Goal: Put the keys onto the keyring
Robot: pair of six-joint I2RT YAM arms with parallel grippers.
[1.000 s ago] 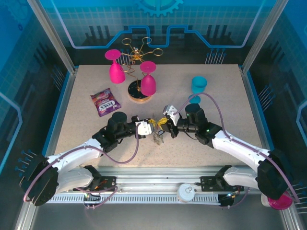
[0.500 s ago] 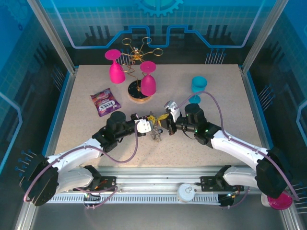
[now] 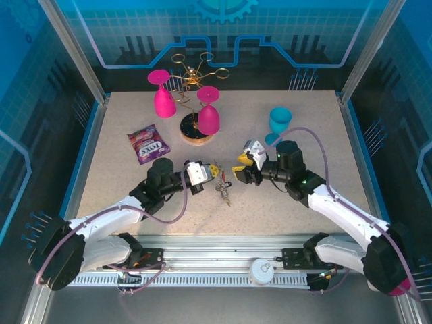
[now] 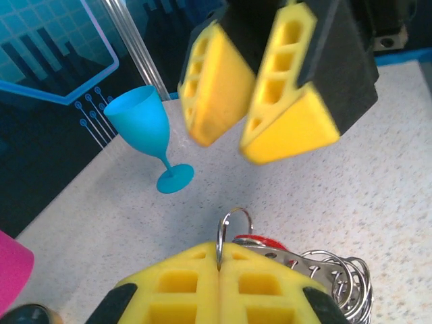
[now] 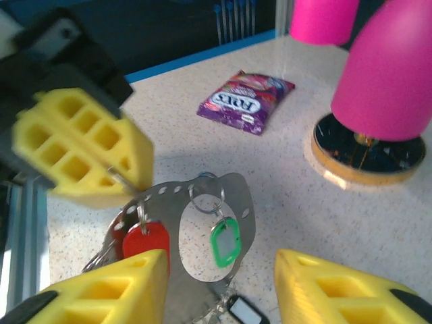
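My left gripper (image 4: 219, 270) is shut on a small silver split ring (image 4: 234, 226) at the end of the key bunch. The keyring (image 5: 202, 199) looks like a silvery perforated band bent into a loop, hanging from that grip above the table. It carries a red tag (image 5: 145, 244), a green tag (image 5: 225, 241) and a black tag (image 5: 244, 312). More rings (image 4: 341, 277) dangle beside the band. My right gripper (image 5: 223, 297) is open, with the loop in front of its spread fingers and apart from them. In the top view the left gripper (image 3: 209, 174), keys (image 3: 221, 187) and right gripper (image 3: 241, 170) sit mid-table.
A blue glass (image 3: 279, 121) stands behind the right arm. A purple candy packet (image 3: 148, 143) lies to the left. Two pink glasses (image 3: 208, 115) hang upside down on the gold wire rack with a round wooden base (image 3: 196, 133) at the back.
My right gripper has drawn back to the right, away from the bunch, leaving a gap. The left gripper stays on the ring with the keys hanging below.
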